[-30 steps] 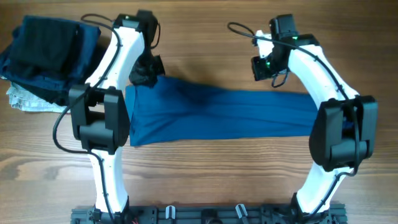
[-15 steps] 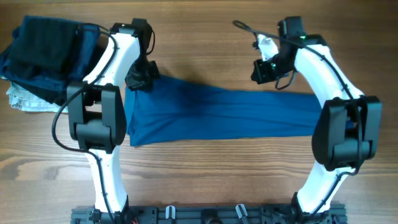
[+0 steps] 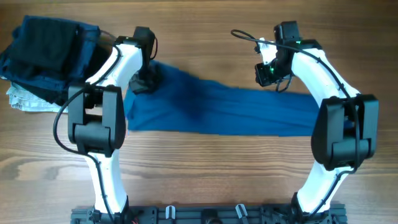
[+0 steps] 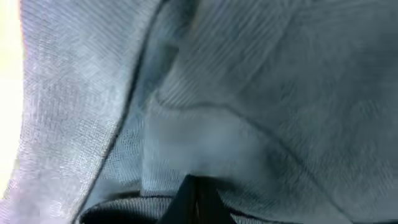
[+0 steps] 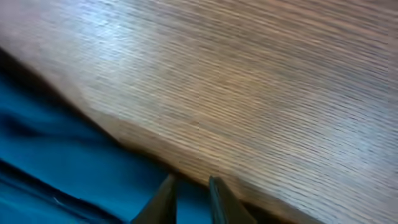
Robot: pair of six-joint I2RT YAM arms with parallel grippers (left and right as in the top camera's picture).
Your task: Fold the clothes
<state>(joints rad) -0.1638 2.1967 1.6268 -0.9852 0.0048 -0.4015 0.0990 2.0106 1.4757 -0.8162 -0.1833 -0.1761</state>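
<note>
Overhead: T-shirt (image 3: 217,112) lies flat across mid table (image 3: 205,31) as a long blue band running left to right. Its far-left corner is drawn into a peak at the left gripper (image 3: 144,79). Left jaws are closed tight on that corner. Left wrist view is filled w/ grey-blue knit & creases, w/ one dark fingertip (image 4: 198,200) poking in at bottom edge.

Right gripper (image 3: 268,74) sits at far edge of the T-shirt, right of centre. Right wrist view: fingertips (image 5: 163,194) stand a narrow gap apart over the line where blue cloth meets bare wood; nothing seen pinched btwn them.

Far-left corner of table: pile of dark garments (image 3: 46,53), navy & black, well apart from the T-shirt. Pale patterned cloth (image 3: 22,99) sticks out at pile's near edge.
</note>
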